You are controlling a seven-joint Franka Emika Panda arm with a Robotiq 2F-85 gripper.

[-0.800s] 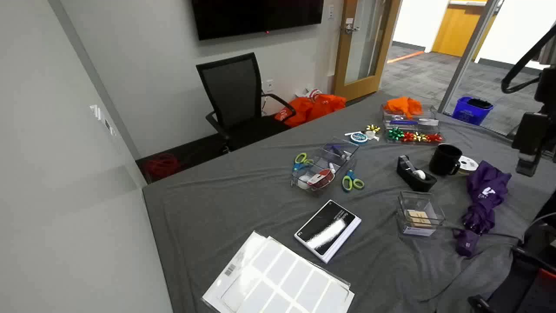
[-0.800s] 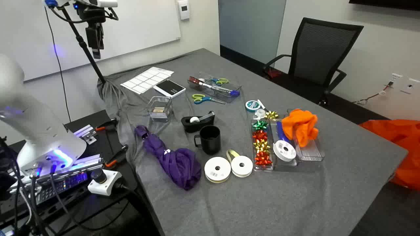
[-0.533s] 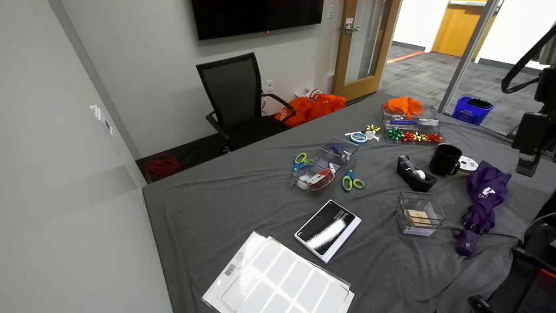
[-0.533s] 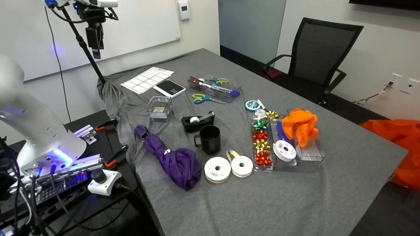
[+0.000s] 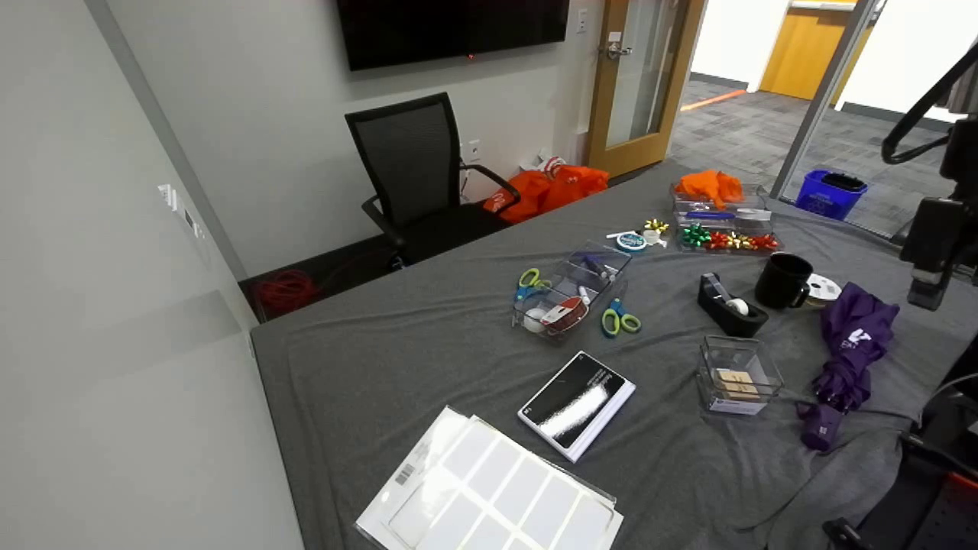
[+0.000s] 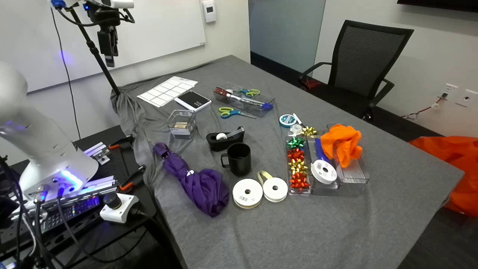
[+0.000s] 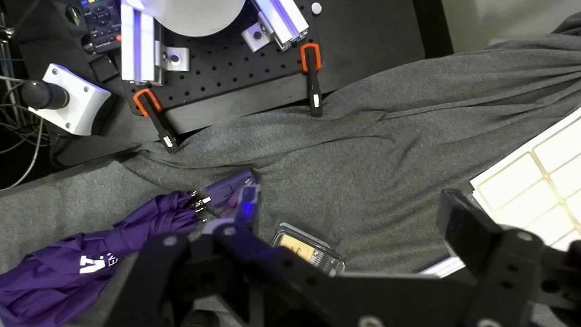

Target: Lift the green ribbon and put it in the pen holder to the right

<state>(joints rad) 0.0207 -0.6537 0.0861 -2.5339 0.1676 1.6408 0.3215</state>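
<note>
The green ribbon shows as a small shiny green bow (image 6: 296, 142) at the end of a row of bows in a clear tray. The bow also shows in an exterior view (image 5: 696, 235). The pen holder matches a black upright cup with a handle (image 6: 239, 159), standing on the cloth, also seen in an exterior view (image 5: 783, 280). My gripper (image 7: 349, 197) is open, with nothing between its fingers. It hangs high above the table's robot-side edge, far from bow and cup, in both exterior views (image 6: 109, 61) (image 5: 927, 290). Neither bow nor cup can be made out in the wrist view.
A black tape dispenser (image 6: 225, 139) and a purple umbrella (image 6: 194, 179) lie beside the cup. White ribbon spools (image 6: 247, 193) lie close by. A clear box (image 5: 739, 374), scissors (image 5: 620, 318), a marker tray (image 6: 244, 101), a notebook (image 5: 577, 405) and label sheets (image 5: 497, 489) are on the table.
</note>
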